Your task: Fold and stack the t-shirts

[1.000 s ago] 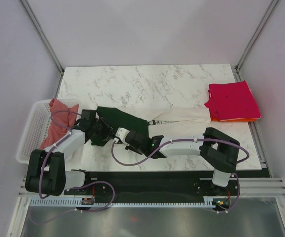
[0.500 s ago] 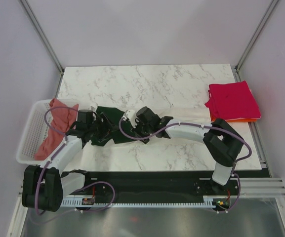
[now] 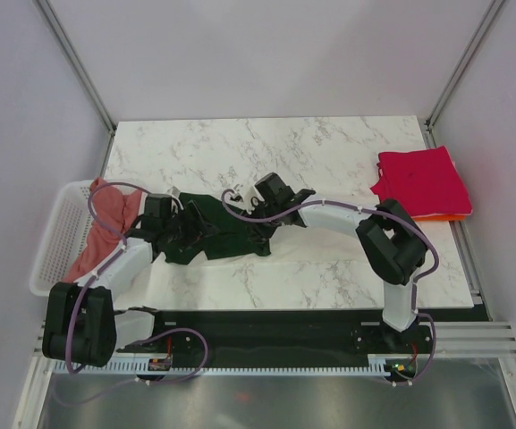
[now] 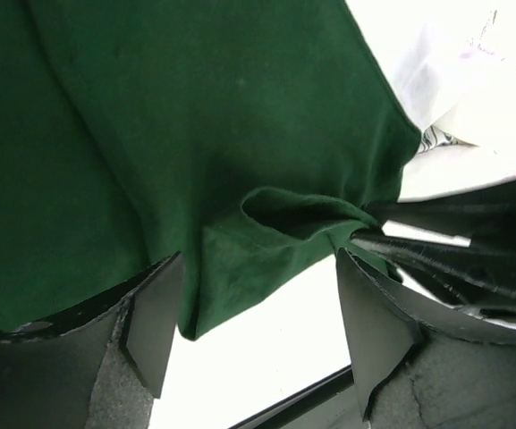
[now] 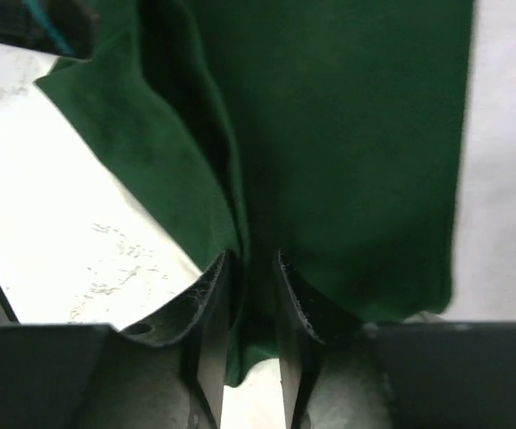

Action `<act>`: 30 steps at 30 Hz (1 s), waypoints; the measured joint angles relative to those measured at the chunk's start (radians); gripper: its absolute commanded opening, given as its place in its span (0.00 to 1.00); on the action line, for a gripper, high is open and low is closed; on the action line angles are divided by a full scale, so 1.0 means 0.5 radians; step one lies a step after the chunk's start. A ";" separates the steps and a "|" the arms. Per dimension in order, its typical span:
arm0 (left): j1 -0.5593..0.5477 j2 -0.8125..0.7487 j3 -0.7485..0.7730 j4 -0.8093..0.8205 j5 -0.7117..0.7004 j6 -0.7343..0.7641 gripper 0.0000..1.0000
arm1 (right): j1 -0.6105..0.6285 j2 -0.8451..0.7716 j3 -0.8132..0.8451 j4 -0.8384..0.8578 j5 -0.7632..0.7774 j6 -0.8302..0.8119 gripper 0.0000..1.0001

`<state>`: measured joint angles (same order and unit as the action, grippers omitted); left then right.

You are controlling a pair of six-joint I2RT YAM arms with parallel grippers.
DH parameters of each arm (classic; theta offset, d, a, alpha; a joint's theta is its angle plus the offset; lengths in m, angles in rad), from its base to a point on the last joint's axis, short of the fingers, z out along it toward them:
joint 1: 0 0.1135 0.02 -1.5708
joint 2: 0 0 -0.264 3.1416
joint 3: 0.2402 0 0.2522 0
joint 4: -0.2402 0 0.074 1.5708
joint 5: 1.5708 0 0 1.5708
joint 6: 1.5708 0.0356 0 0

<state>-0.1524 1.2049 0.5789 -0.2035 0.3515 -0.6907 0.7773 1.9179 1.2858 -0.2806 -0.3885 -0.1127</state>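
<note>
Basket [image 3: 47,259] beside table [image 3: 266,152], at left edge. Basket shirt [image 3: 104,223] in it, draped over rear rim. Mid shirt [image 3: 217,237] bunched on table, front-left, just right of basket. Left gripper [image 4: 258,308] at its left end, right gripper [image 5: 250,313] at its right end. Stack [image 3: 418,183] at table's right edge, well apart.

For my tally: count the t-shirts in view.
5: a pink shirt in the basket at left, a green shirt on a white shirt mid-table, a magenta shirt folded on an orange shirt at right. More may be hidden there.
</note>
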 measured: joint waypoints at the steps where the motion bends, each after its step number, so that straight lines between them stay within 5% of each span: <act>1: -0.002 0.011 0.000 0.022 0.002 0.003 0.74 | -0.028 0.018 0.020 -0.017 -0.020 -0.001 0.42; 5: -0.035 0.085 0.000 0.089 0.015 0.010 0.68 | -0.147 0.060 0.079 -0.054 -0.130 0.011 0.56; 14: -0.115 0.224 0.000 0.146 0.015 0.032 0.62 | -0.224 0.029 0.093 -0.060 -0.334 0.071 0.61; 25: -0.121 0.244 0.003 0.150 0.011 0.040 0.61 | -0.212 -0.439 -0.278 0.138 -0.448 0.335 0.53; 30: -0.129 0.249 0.004 0.150 0.011 0.040 0.56 | -0.166 -0.476 -0.391 0.240 -0.527 0.441 0.37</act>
<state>-0.2169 1.3293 0.5808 -0.1284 0.3569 -0.6704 0.6941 1.6798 1.0904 -0.1604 -0.6521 0.1078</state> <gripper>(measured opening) 0.593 0.425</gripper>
